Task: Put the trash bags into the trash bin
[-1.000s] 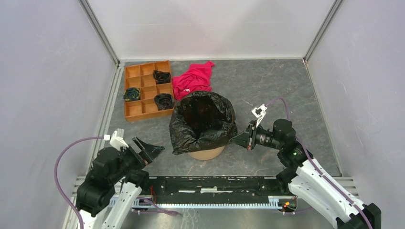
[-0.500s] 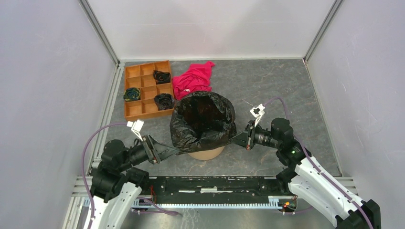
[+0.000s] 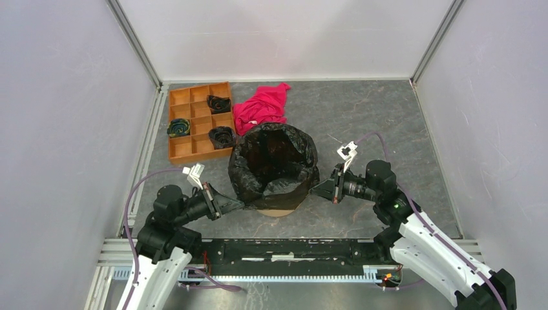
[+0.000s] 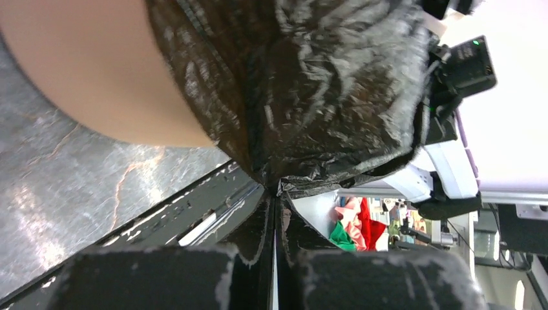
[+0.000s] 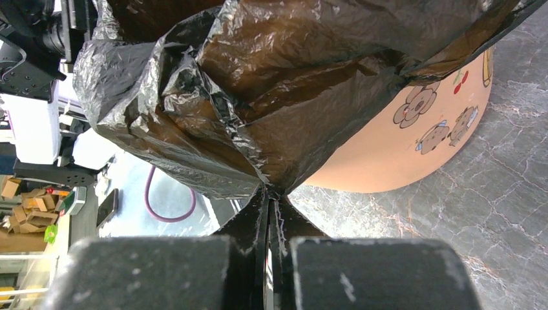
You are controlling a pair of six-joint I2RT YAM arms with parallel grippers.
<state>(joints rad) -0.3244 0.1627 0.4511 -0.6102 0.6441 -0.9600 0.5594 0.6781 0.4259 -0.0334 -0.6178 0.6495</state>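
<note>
Between the two claws in the top view, the big trash bag [image 3: 274,158] sits open-mouthed over the trash bin [image 3: 279,210], of which only a sliver of orange-brown base shows below the film. The left claw [image 3: 239,205] is pinched shut on the bag's lower left edge. The right claw [image 3: 315,188] is pinched shut on its right edge, across the bin. Beyond the left claw and well apart from it, an orange tray [image 3: 173,156] lies on the grey table [image 3: 375,110]. Two smaller trash bags [image 3: 218,103] are crumpled in its right-hand compartments. A third dark bundle [image 3: 178,128] in the left column is possibly another, though it is too small to tell. A red-pink cloth [image 3: 262,106] lies behind the bin, beside the tray.

In the left wrist view, the fingers [image 4: 257,227] meet with no gap, a fold of black film nipped at their tips. The bag hangs straight ahead of the claw, draped over the bin's smooth side.

In the right wrist view, the claw is likewise closed tight on a gathered corner of film. Ahead and to its right, the bin's bare wall carries small cartoon prints [image 5: 426,119] and stands on the marbled table.
</note>
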